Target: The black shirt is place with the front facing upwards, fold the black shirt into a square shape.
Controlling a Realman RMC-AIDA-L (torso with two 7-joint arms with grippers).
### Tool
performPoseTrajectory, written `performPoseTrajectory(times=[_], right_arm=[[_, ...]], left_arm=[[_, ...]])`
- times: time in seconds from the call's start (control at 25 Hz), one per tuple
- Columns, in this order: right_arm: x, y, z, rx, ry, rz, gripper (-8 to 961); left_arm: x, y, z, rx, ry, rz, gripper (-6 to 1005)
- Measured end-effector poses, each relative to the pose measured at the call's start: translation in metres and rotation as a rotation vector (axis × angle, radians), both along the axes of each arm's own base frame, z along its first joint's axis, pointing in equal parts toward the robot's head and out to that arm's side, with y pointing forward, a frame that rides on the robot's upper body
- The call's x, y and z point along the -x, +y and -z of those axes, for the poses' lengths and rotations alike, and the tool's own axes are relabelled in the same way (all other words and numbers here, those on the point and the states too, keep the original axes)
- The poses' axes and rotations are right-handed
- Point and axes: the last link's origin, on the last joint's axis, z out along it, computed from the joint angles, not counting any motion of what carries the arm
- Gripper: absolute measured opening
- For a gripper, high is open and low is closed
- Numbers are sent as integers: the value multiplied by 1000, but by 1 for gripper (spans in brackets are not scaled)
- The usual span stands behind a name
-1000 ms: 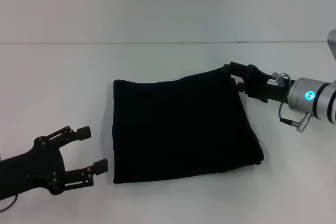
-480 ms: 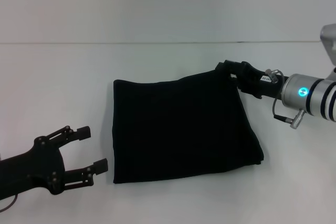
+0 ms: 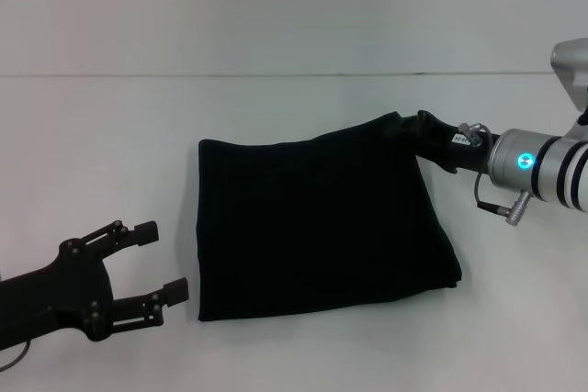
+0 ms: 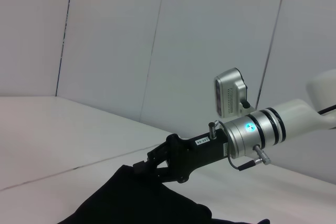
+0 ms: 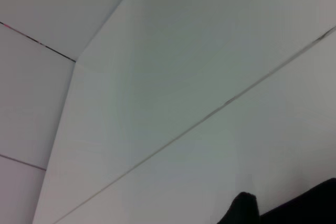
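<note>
The black shirt lies folded into a rough square in the middle of the white table, with no lettering showing. My right gripper is at the shirt's far right corner and is closing on that corner, which rises a little toward it. The left wrist view shows the same right gripper closing on the raised edge of the shirt. My left gripper hovers open near the table's front left, a short gap away from the shirt's near left corner. A dark patch of shirt shows in the right wrist view.
The white table stretches on all sides of the shirt, and its far edge meets a pale wall. The right arm's silver wrist with a blue light reaches in from the right.
My right gripper has moved slightly to the left, still at the shirt's far right corner. The shirt's outline is nearly unchanged. The left arm has not moved.
</note>
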Motion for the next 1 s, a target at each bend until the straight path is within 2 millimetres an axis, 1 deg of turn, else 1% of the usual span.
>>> performPoseTrajectory(times=[0.08, 0.32, 0.64, 0.72, 1.0], right_arm=[[0, 0, 0, 0, -1, -1, 262], [1, 1, -2, -7, 5, -1, 31], [9, 10, -11, -71, 29, -33, 10], [10, 12, -12, -89, 26, -42, 23], [0, 14, -12, -115, -20, 4, 69]], left_arm=[[0, 0, 0, 0, 1, 0, 939], [0, 0, 0, 1, 1, 2, 939], [0, 1, 1, 1, 3, -3, 938], [0, 1, 1, 1, 3, -4, 938], [0, 0, 2, 7, 3, -6, 938]])
